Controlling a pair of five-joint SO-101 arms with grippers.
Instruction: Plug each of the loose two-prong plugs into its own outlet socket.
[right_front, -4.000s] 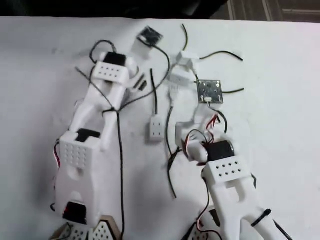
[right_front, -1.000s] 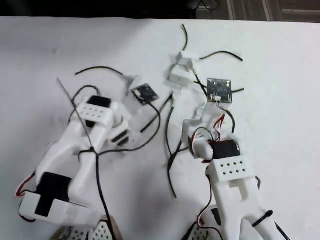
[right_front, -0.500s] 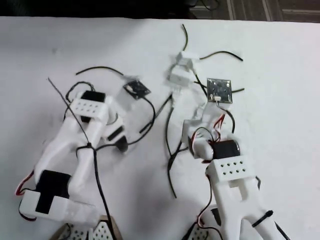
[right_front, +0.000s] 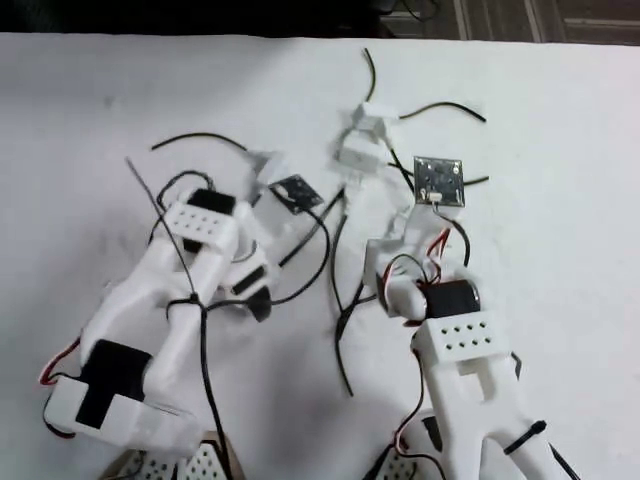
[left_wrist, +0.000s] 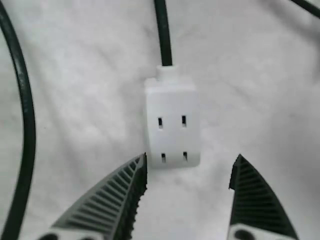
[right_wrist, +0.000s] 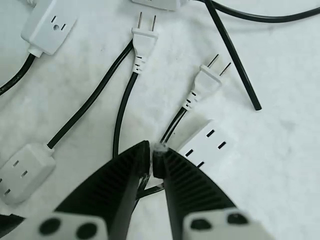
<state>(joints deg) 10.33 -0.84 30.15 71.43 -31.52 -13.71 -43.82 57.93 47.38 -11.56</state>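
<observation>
A white outlet socket with two pairs of slots lies flat on the white table, its black cord leading away. My left gripper hangs open just over its near end, one finger on each side, not touching it. Two white two-prong plugs lie loose on black cords. My right gripper is shut, and the second plug's cord runs to its tips; I cannot tell whether it is pinched. Another socket lies right beside those tips. In the high view the left arm and the right arm stand side by side.
More white sockets lie near the plugs, and a cluster of them sits at the back centre. Black cords cross the table between the arms. The far left and right sides are bare.
The left arm came back from the far side of the table, then swung right in the last half second. The socket once at the table's middle is no longer there. The right arm shifted slightly right, then held still.
</observation>
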